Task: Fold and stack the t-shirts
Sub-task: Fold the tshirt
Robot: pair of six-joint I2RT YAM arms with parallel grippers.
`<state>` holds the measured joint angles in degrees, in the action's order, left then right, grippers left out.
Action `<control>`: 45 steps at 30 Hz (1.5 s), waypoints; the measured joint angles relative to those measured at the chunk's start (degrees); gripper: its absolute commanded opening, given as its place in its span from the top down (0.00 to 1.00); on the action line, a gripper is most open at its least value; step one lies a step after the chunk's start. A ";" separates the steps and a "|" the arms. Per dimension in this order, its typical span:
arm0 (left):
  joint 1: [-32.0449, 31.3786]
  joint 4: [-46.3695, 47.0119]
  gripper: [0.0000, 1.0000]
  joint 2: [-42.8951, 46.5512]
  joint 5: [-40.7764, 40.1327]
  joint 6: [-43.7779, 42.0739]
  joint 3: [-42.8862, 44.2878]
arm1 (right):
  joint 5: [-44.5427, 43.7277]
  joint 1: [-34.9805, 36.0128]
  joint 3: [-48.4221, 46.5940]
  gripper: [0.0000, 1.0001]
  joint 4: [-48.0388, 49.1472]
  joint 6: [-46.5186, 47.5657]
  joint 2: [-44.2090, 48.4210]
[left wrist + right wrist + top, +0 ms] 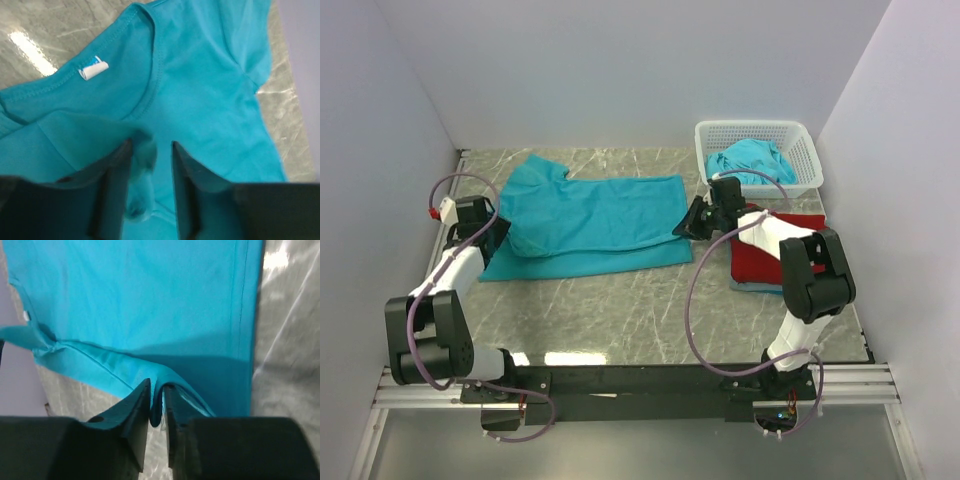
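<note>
One teal t-shirt (590,215) lay flat on the marble surface (620,320), with its long axis running from left to right. The collar and the sleeves pointed to the left and the hem to the right. The upper layer was folded over, so a strip of the lower layer showed along the near edge. The left claw (151,150) was at the collar end, low over the cloth. Its two fingers stood apart, and a small blurred tuft of fabric rose loosely between them. The right claw (157,390) was at the hem end. Its fingers left only a narrow gap with a ridge of the hem in it, and I could not tell if they pressed the cloth. Beside the right arm lay a folded red t-shirt (755,260). A teal bundle (750,160) sat in the white basket (800,132) at the far right.
</note>
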<state>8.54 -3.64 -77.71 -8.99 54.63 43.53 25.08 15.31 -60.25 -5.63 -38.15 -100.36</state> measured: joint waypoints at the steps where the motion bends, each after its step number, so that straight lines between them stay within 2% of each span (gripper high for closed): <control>1: 0.00 -0.04 0.50 -0.79 -0.04 0.07 0.52 | -0.35 -0.07 -0.79 0.59 -0.09 0.02 -0.63; 2: 0.00 -0.37 0.48 -1.90 -0.09 -0.07 1.51 | -0.68 -0.13 -1.68 0.52 -0.31 -0.26 -1.33; 3: 0.00 -0.59 0.30 -2.75 -0.07 -0.26 2.49 | -1.14 -0.22 -2.62 0.36 -0.72 0.02 -1.95; 5: 0.00 -0.66 0.26 -4.24 -0.02 -1.36 4.96 | -2.67 -0.28 -4.28 0.28 -1.62 0.26 -2.32; 6: 0.00 -0.74 0.03 -4.35 -0.09 -1.66 5.92 | -3.17 -0.31 -4.79 0.23 -1.81 0.52 -2.32; 7: 0.00 -1.03 0.01 -4.24 -0.26 -2.58 6.88 | -3.78 -0.37 -5.46 0.23 -2.01 0.68 -2.23; 16: 0.00 -4.02 0.00 3.26 0.07 -4.59 8.98 | -8.02 0.33 -2.93 0.18 -2.99 4.96 4.94; 23: 0.00 -2.64 0.01 8.85 7.91 -4.31 -0.79 | -8.98 5.20 2.29 0.16 -2.95 9.11 9.44; 27: -0.04 -2.19 0.01 6.60 11.67 -4.07 -4.96 | -8.98 7.58 2.73 0.15 -2.95 10.27 8.66; 32: -0.42 1.92 0.01 0.22 15.56 -3.91 -5.53 | -9.14 8.44 2.73 0.15 -3.02 11.04 7.10; 37: -0.96 4.28 0.01 -6.36 18.08 -3.91 -5.07 | -10.05 8.44 2.73 0.15 -3.08 11.30 6.99; 45: -3.32 6.58 0.01 -11.04 18.71 -3.82 -0.76 | -11.41 8.44 2.71 0.15 -3.45 11.91 6.45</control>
<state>5.21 2.94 -88.75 9.72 50.81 42.76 13.67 23.75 -57.54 -9.08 -26.24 -93.91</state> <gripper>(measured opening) 0.995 0.849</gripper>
